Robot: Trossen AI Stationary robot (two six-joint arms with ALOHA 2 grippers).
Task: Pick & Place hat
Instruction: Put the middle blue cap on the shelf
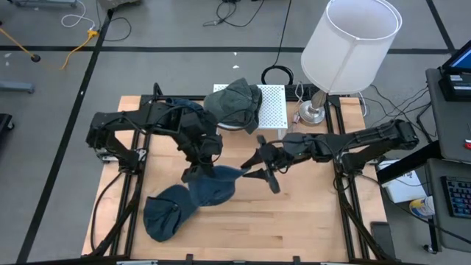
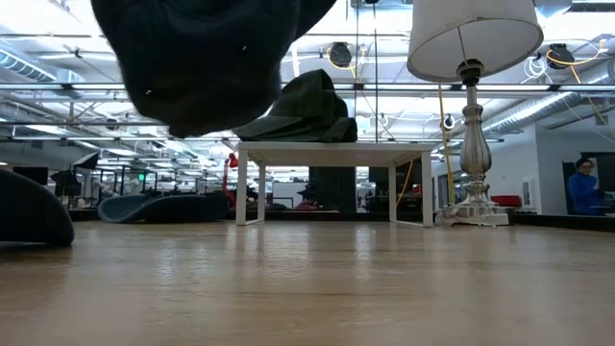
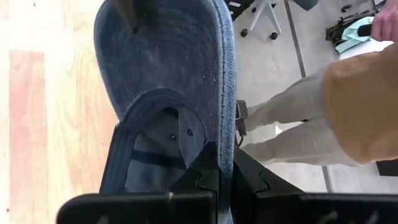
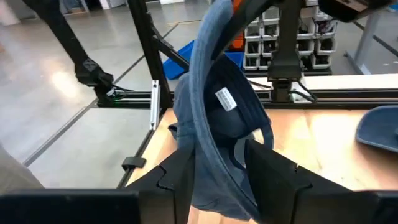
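Held hat: I see a blue cap [image 1: 213, 185] lifted off the wooden counter [image 1: 309, 213] near its middle, hanging between my two arms. In the low view it hangs as a dark mass [image 2: 207, 58] well clear of the counter surface.

Left jaws: my left gripper [image 1: 200, 171] sits at the cap's 10 o'clock edge in the high view, clenched on the cap. The left wrist view shows the two fingers [image 3: 208, 177] pressed together on the cap's rim, with its brim [image 3: 168, 56] stretching away from them.

Right jaws: my right gripper [image 1: 259, 175] comes in from 3 o'clock and meets the cap's right edge. In the right wrist view the blue fabric [image 4: 221, 124] hangs down between the two parted fingers [image 4: 180, 174]; I cannot tell whether they are pinching it.

Second hat: another blue cap [image 1: 163, 213] lies flat on the counter at about 7 o'clock from the held one, just beside it.

Third hat: a grey-green cap [image 1: 235, 103] rests on a small white stand [image 1: 271, 103] at the counter's 12 o'clock edge.

Lamp: a white-shaded table lamp [image 1: 349, 44] stands at about 1 o'clock.

Person: light trousers and a tan sleeve [image 3: 360, 106] show beyond the counter in the left wrist view.
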